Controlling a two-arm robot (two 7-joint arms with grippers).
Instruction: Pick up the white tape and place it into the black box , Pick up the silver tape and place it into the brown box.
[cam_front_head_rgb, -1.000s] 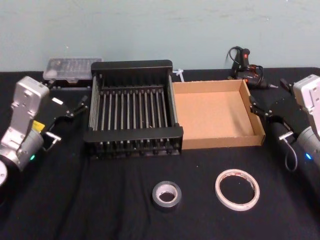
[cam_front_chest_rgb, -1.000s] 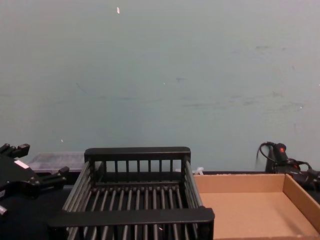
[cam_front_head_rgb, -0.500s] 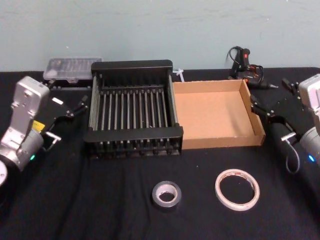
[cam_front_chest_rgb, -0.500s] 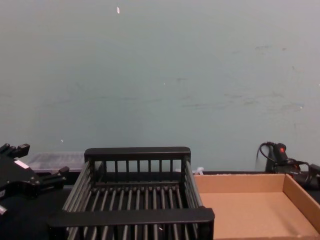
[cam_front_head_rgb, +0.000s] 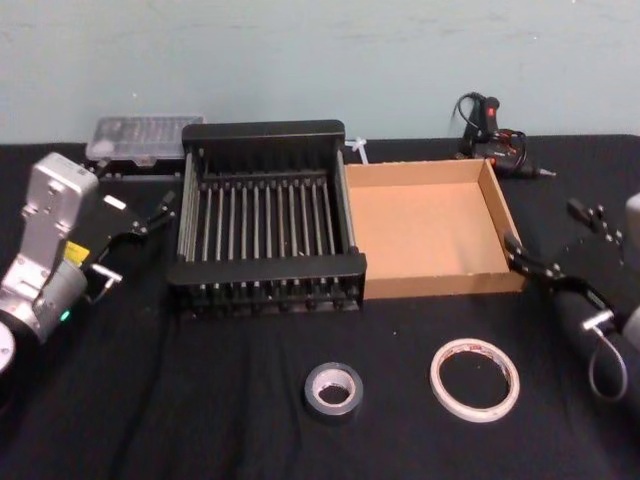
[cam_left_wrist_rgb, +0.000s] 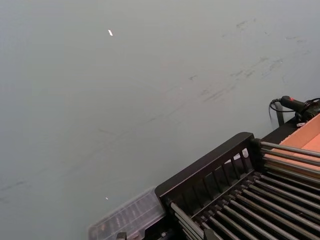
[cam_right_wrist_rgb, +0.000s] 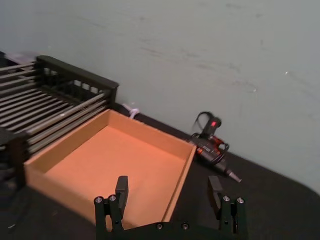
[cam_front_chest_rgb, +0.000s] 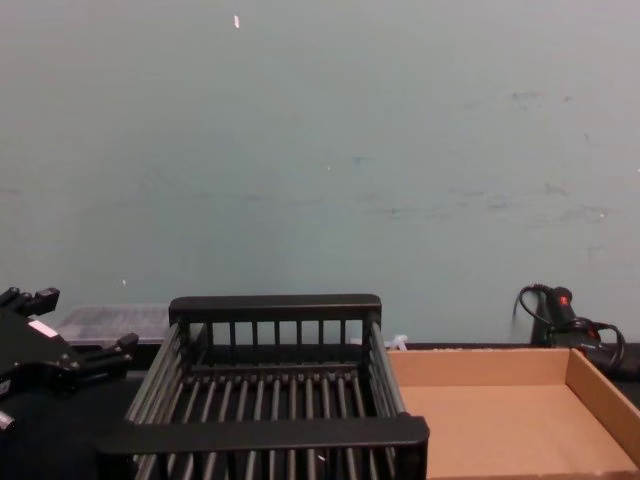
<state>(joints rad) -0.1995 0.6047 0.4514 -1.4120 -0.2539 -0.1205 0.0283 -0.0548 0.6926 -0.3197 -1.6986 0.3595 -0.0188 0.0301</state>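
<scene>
White tape (cam_front_head_rgb: 475, 379) with unreadable red print lying beside silver tape (cam_front_head_rgb: 333, 388), nearer than the brown box (cam_front_head_rgb: 432, 228); right gripper (cam_front_head_rgb: 558, 242) hovering, fingers spread.

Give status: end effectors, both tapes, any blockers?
Right end effector open beside brown box; left end effector open, parked beside black box. White tape, silver tape on table. No blockers.

I see a clear plastic case (cam_front_head_rgb: 144, 138) at the table's far left edge, by the wall. A black corded tool with red marks (cam_front_head_rgb: 487, 128) lies at the far right. Black cloth (cam_front_head_rgb: 200, 400) covers the table; a pale teal wall (cam_front_head_rgb: 320, 50) stands behind.
</scene>
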